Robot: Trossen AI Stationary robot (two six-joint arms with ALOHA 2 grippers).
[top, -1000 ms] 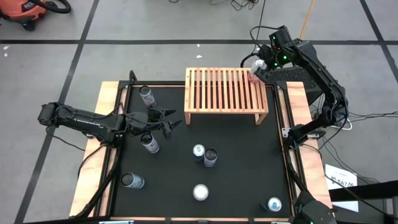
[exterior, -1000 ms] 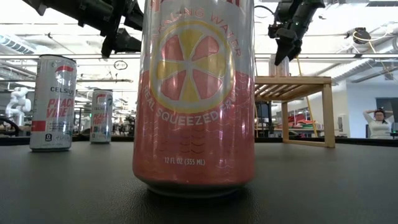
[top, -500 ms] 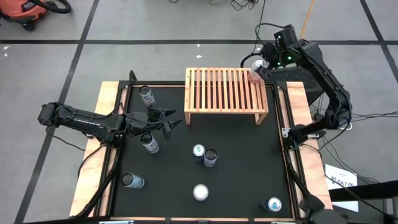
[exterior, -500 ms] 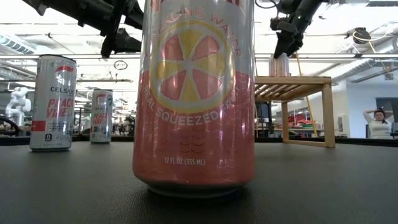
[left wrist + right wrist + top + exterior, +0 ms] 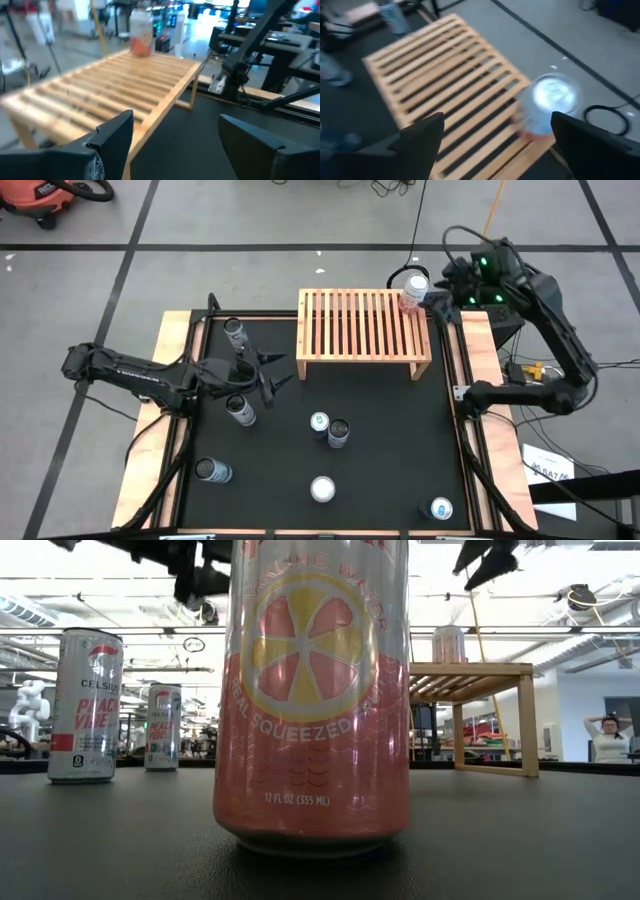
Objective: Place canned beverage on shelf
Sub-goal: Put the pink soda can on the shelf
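A pink can [image 5: 413,292] is standing upright on the far right corner of the shelf [image 5: 364,332], resting on the slats near the edge. The low view is showing the same can [image 5: 449,644] on the shelf top [image 5: 470,669], with nothing touching it. The right gripper [image 5: 447,290] is moving up and away from the can, off the shelf's right end, with its fingers spread wide and holding nothing; the right wrist view is looking down on the can top [image 5: 551,100] between the two open fingers [image 5: 420,140].

The left gripper [image 5: 268,375] is waiting over the left part of the table [image 5: 400,450], near the shelf's front left corner, fingers parted and empty.

Judged from this layout, the placing of this one can is looking complete, with only the clearing of the right arm remaining. Several other cans [image 5: 329,428] are standing on the table, not on the shelf.
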